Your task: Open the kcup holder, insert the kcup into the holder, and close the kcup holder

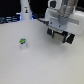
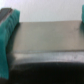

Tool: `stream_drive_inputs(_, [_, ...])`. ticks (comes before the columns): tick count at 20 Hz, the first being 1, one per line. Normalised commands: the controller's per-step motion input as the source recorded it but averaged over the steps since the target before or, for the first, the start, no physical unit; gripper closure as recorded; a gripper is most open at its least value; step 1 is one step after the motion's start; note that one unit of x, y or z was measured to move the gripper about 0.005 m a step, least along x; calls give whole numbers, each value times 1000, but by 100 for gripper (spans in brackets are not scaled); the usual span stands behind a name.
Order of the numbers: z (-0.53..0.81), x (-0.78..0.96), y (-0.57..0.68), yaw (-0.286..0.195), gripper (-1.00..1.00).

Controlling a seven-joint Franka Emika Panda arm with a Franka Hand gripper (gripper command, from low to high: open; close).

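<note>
The claw (image 1: 61, 36) hangs at the exterior view's right, its green-padded fingers (image 2: 9, 30) spread apart, released, with a grey flat surface filling the gap between them. Well apart from the claw, toward the exterior view's left, the small white kcup with its green top (image 1: 22, 44) stands upright on the pale white bench (image 1: 35, 65). Farther back stands the white column of a robot arm.

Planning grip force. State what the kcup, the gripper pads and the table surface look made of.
kcup: probably thin plastic, a white body with a green top, too blurred to confirm.
Gripper pads: teal, matte, likely rubber or soft plastic.
Table: pale, smooth, evenly lit, maybe laminate or painted board. The grey surface in the wrist view looks smooth, faintly glossy; material unclear.
</note>
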Motion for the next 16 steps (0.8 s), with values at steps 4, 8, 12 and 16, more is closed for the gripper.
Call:
stream_drive_inputs(4, [247, 925, -350, -56, 100])
stream_drive_inputs(8, [315, 873, -328, -52, 100])
stream_drive_inputs(12, [292, 197, -91, -75, -100])
stream_drive_inputs(16, [347, 151, -178, -102, -100])
